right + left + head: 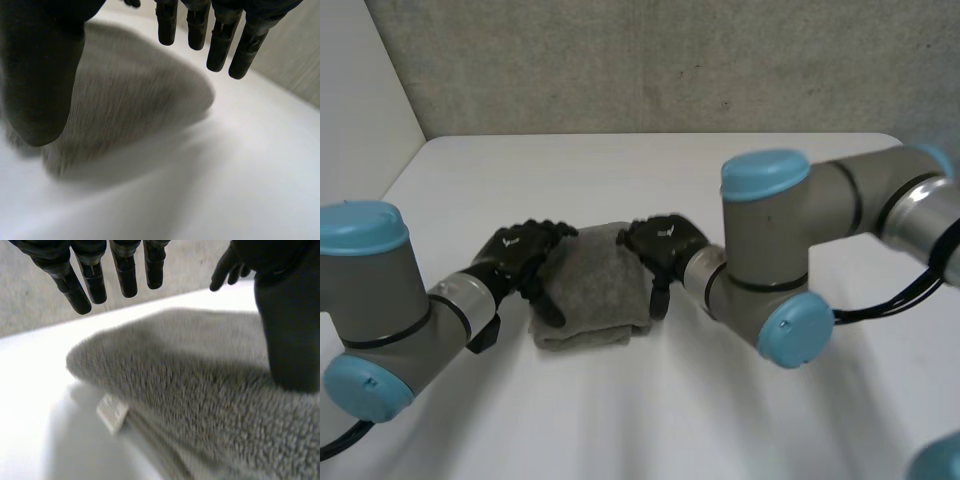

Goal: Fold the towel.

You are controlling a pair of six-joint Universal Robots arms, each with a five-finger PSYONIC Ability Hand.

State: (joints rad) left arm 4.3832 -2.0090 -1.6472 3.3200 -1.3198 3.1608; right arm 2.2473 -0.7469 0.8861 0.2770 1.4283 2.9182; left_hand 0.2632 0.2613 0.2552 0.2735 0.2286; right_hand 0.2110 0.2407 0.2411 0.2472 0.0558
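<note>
Here one towel (588,290) lies between left hand (520,250) and right hand (665,245).

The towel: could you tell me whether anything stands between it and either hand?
Nothing visible does. The left hand is at the left edge of the towel and the right hand at its right edge, both open.

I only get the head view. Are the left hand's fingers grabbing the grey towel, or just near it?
Observer: In the left wrist view, the fingers of the left hand are straight above the towel, not curled round it.
Operator: And the other hand?
Observer: The fingers of the right hand are straight too, in its wrist view.
Operator: Anything hiding?
Observer: A small white tag peeks from under the towel's edge.
</note>
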